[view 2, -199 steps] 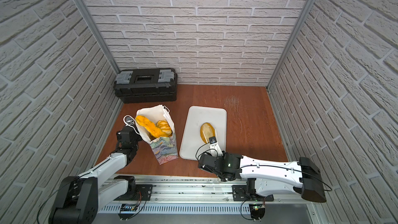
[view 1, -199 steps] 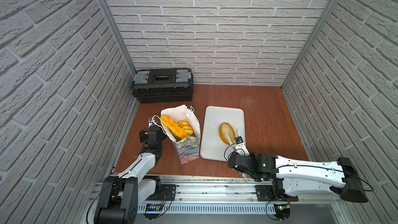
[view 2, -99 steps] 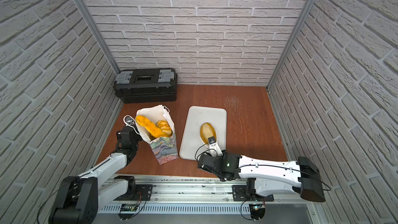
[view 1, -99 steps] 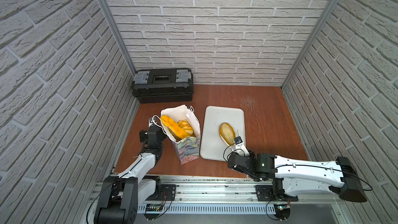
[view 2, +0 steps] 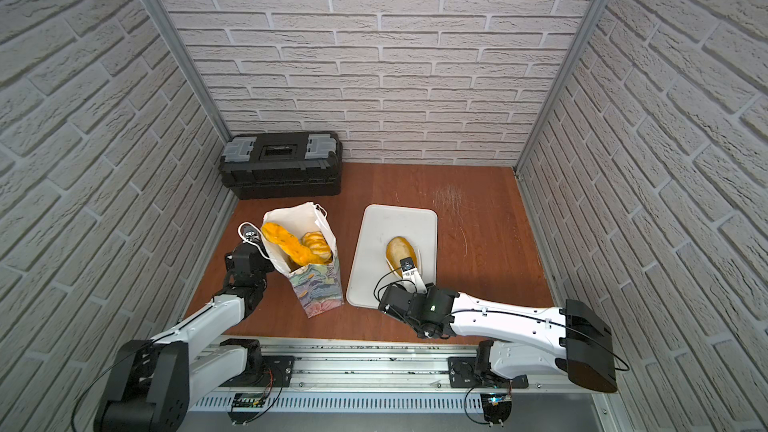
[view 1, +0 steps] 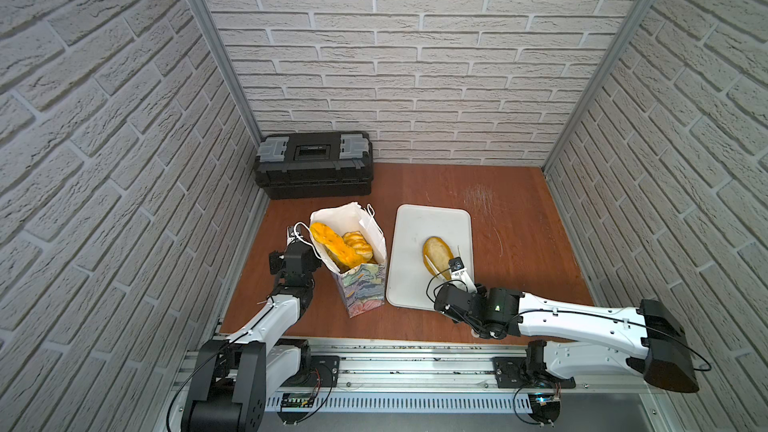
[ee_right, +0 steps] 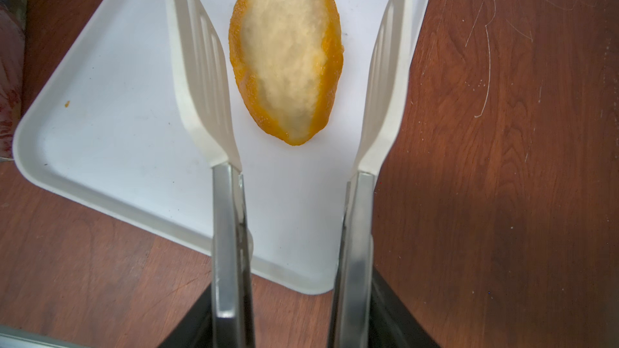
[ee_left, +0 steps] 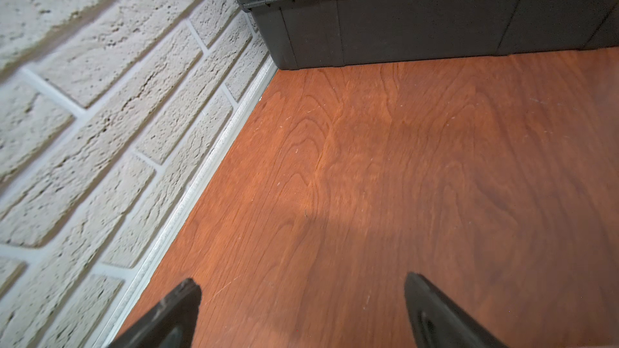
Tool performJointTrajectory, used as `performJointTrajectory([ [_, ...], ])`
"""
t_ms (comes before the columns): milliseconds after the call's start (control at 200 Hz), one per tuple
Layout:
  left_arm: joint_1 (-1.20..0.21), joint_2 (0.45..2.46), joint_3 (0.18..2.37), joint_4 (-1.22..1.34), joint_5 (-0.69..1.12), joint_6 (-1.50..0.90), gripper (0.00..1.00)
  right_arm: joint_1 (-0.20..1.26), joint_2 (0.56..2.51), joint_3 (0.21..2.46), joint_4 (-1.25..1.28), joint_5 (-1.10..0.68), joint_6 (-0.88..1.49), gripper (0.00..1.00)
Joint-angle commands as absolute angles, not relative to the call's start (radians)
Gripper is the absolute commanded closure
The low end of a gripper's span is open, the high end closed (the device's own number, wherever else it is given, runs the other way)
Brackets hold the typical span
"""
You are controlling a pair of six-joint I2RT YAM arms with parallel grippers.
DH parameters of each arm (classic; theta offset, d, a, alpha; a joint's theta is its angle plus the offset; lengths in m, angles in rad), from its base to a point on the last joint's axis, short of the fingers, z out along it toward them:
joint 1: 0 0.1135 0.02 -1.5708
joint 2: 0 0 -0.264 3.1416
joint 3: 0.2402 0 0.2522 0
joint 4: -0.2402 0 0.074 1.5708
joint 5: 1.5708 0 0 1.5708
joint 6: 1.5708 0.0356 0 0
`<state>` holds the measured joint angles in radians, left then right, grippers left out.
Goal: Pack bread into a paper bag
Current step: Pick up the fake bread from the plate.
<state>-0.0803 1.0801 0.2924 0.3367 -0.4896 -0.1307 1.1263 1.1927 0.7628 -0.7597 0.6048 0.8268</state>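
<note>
The right claw (ee_right: 291, 324) is pinching tongs (ee_right: 201, 61), their white blades standing spread either side of the loaf (view 1: 434, 249), untouched on the tray (view 1: 415, 222), just below centre in a top view. The left claw (ee_left: 301, 309) is hanging spread over the table (ee_left: 402, 162), left of the bag (view 1: 365, 288) holding other bread (view 1: 332, 243).

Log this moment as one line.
left gripper: jaws open, beside paper bag | right gripper: holds tongs, blades flanking oval loaf on tray

White arms (view 1: 582, 320), black joints, thin black cables
</note>
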Motion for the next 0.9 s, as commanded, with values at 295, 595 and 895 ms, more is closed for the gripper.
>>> performJointTrajectory([
  [295, -0.086, 1.08, 0.319, 0.372, -0.494, -0.117, 0.02, 1.063, 1.247, 0.788, -0.631, 0.525, 0.707, 0.42],
  [595, -0.086, 1.081, 0.319, 0.374, -0.5, -0.113, 0.02, 1.029, 1.291, 0.79, -0.601, 0.515, 0.694, 0.42],
  [895, -0.086, 1.084, 0.321, 0.375, -0.501, -0.112, 0.02, 0.949, 1.265, 0.745, -0.566, 0.488, 0.669, 0.43],
])
